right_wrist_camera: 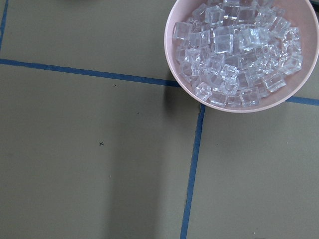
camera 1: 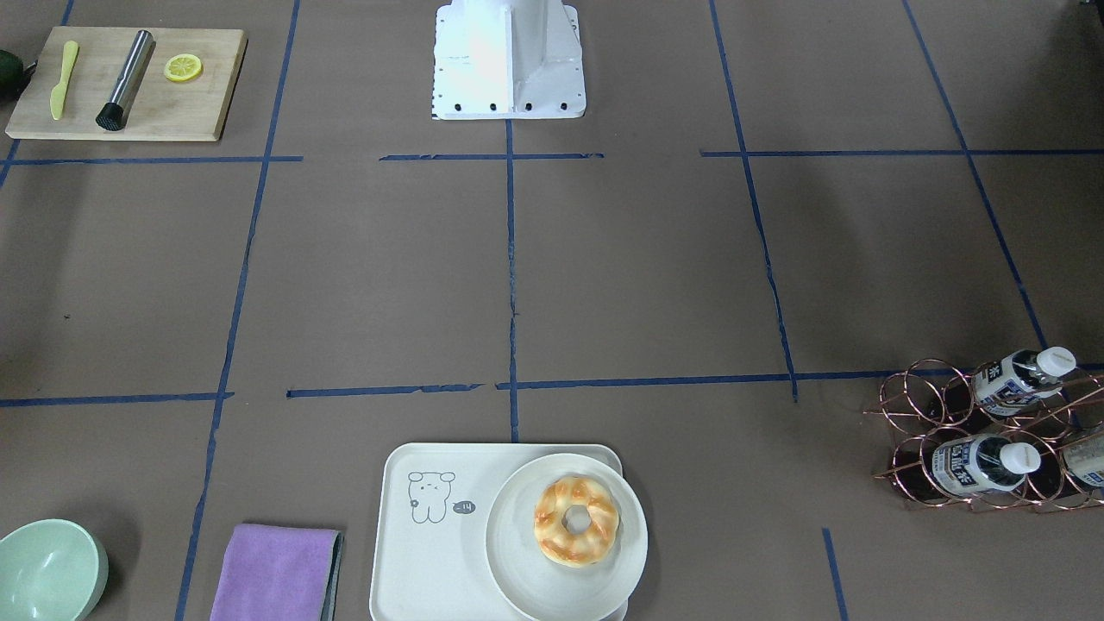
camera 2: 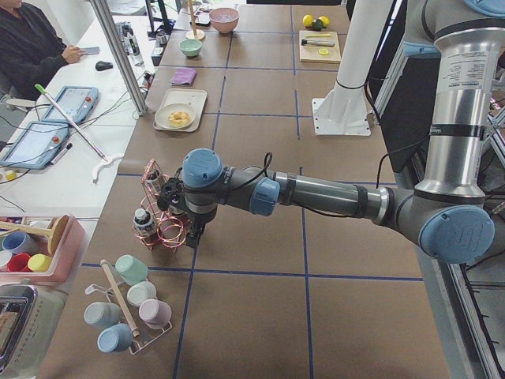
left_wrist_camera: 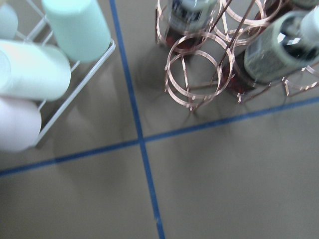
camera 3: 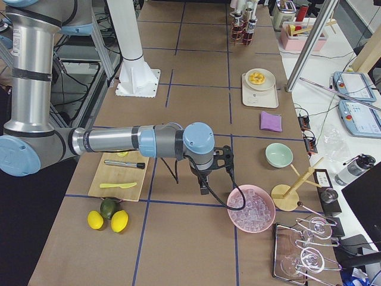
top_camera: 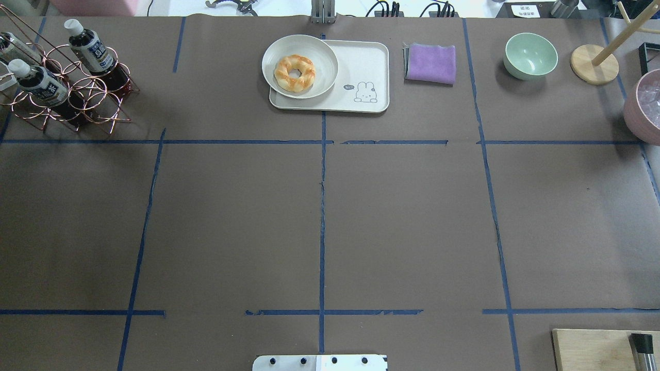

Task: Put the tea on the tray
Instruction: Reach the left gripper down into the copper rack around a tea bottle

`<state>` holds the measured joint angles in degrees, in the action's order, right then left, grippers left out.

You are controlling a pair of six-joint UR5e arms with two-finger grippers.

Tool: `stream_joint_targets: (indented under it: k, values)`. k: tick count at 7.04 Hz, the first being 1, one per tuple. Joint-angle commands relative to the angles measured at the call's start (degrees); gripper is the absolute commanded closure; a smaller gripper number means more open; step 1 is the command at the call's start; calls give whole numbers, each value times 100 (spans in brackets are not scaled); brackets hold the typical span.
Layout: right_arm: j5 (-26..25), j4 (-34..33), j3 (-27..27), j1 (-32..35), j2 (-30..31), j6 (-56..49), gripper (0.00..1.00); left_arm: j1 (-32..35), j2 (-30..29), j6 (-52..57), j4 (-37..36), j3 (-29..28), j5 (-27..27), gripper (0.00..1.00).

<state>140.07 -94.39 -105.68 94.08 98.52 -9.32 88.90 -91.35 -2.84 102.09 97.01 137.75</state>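
Several tea bottles (camera 1: 983,461) (top_camera: 90,49) with white caps and dark liquid lie in a copper wire rack (camera 1: 927,405) (top_camera: 77,98) at the table's far corner on my left. The off-white tray (camera 1: 414,552) (top_camera: 368,62) with a line-drawn bear holds a round white plate (camera 1: 517,578) with a doughnut (camera 1: 576,520). My left gripper (camera 2: 192,230) hangs right beside the rack; only the exterior left view shows it, and it is open. The left wrist view shows bottles (left_wrist_camera: 279,47) in the rack. My right gripper (camera 3: 204,186) hangs by a pink ice bowl (camera 3: 250,208); it is open.
A purple cloth (top_camera: 430,63) and a green bowl (top_camera: 530,55) lie beside the tray. A wooden board (camera 1: 129,82) holds a yellow knife, a metal muddler and a lemon slice. Pastel cups in a white wire holder (left_wrist_camera: 75,30) stand near the rack. The ice bowl (right_wrist_camera: 244,50) is under the right wrist.
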Motion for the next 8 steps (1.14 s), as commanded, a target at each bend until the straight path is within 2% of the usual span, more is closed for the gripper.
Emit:
stream_joint_targets:
  k: [1,4,5,8]
  values:
    - [-6,0,3,-4,1,0,0,-372,-15,-1320,1360,-68,-46,0]
    - [-6,0,3,-4,-26,0,0,-601,-23,-2253,2138,-60,-177,0]
    - [-6,0,21,-4,-78,0,0,-889,-23,-2552,2322,-16,-700,0]
    - [-6,0,3,-4,-78,9,0,-1128,-94,-3038,2823,37,-1388,0]
